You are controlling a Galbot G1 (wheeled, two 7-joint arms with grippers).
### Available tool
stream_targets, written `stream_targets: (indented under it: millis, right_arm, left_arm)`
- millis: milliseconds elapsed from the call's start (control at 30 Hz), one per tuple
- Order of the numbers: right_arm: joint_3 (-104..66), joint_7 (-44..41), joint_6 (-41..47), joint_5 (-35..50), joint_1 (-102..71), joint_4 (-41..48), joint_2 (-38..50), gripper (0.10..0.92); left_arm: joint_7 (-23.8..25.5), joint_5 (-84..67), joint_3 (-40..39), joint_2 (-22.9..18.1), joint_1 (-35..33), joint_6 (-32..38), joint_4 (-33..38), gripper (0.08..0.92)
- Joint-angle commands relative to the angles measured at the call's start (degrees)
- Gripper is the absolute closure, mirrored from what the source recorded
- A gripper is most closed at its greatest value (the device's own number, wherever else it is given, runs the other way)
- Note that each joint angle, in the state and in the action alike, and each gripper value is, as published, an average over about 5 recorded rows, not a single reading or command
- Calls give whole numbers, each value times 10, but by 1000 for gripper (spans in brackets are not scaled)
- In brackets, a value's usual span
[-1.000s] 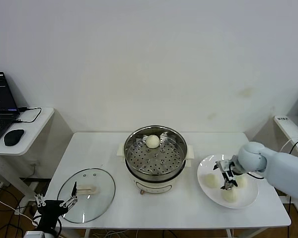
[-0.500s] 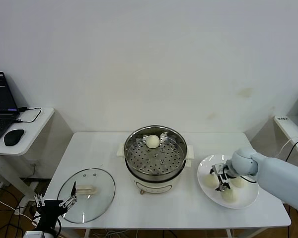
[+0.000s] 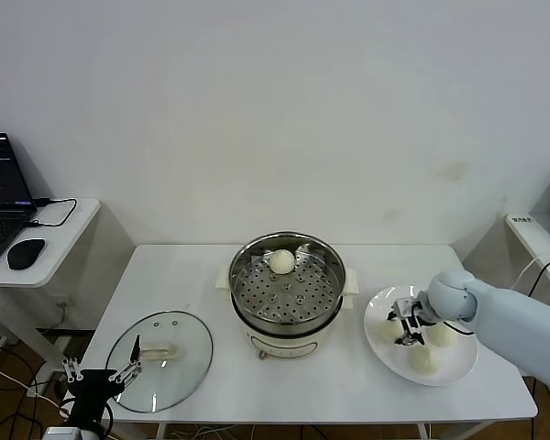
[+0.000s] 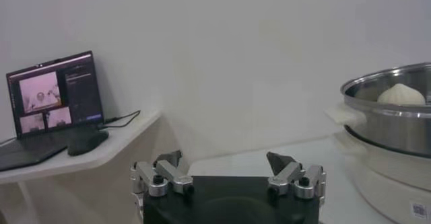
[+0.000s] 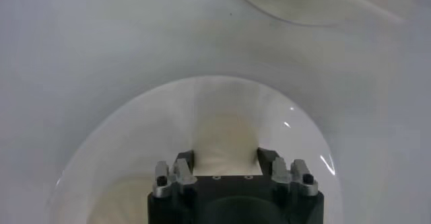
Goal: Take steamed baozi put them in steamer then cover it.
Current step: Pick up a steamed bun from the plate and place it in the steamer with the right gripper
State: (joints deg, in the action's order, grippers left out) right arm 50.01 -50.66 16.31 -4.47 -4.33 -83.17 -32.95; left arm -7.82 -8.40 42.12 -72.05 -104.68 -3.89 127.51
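My left end effector [image 3: 99, 376] hangs idle just off the front left corner of the white bench [image 3: 211, 275], its fingers spread wide with nothing between them. Beside it, near the bench's front left corner, the round clear glass cover [image 3: 159, 359] with a metal rim lies flat, its cream-white rectangular handle [image 3: 159, 350] facing up.

At the middle of the bench stands the round shiny stainless-steel steamer [image 3: 287, 289] on its cream-white electric base. Its perforated tray is uncovered, and one smooth cream-white steamed baozi [image 3: 282, 261] sits on it at the far side, close to the wall of the pot. My left wrist view shows that same bun above the steel rim.

Toward the right edge of the bench lies a flat white plate [image 3: 462, 369]. My right end effector [image 3: 406, 332] is down over the plate's left part, and its fingers are closed on a cream-white bun [image 3: 389, 331] there; my right wrist view shows the pale dough [image 5: 225, 141] pressed between the two fingertips, with the plate's rim curving around it. Two more buns rest on the plate: one [image 3: 439, 335] just right of my end effector, and another [image 3: 423, 359] nearer the front edge.
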Motion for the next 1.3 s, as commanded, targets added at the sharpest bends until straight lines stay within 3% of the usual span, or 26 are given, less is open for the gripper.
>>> stream_targets:
  millis: [33,333,600,1033,1300]
  right_arm:
    - [14,-10,7,30,67,-40,36,456]
    - [163,-25,62,175,352,-140,76,447]
    - [264,15,125,307,531,-159,-32,439]
    - [238,162,220,426,404,-69,-293,431]
    - [232,216,252,442,338,3,-388,431]
  left_arm:
    - [0,0,-2,2,1,0,2,177]
    - [1,-2,-8,11,11,-1,3,177]
    - [1,-3,-11,13,17,-1,4,177]
    - [1,-5,4,4,15,-1,12,177]
    - [2,-8,14,4,18,-2,18,177]
